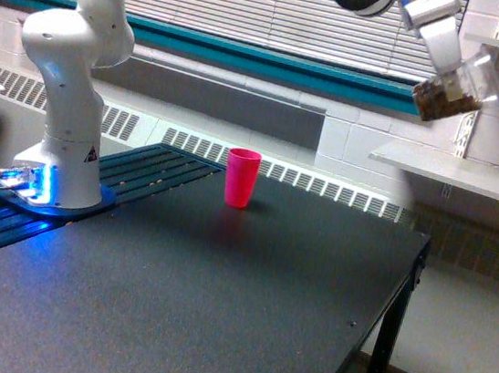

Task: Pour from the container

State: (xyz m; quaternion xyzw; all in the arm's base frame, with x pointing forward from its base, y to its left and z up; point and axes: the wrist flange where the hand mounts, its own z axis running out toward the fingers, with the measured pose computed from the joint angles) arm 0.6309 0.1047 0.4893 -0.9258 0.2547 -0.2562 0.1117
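Observation:
High at the exterior view's upper right, my gripper [450, 73] is shut on the container [456, 88], a small clear plastic cup lying tilted on its side with dark brown granular bits piled at its lower left end. A pink cup [241, 177] stands upright on the black table [216, 302], far below and to the left of the container. The gripper's fingers are mostly hidden behind the cup.
The arm's white base [72, 80] stands at the table's left on a blue-lit mount. A white shelf [458, 173] juts out from the wall at the right, beyond the table's right edge [391, 297]. A radiator grille runs behind the table.

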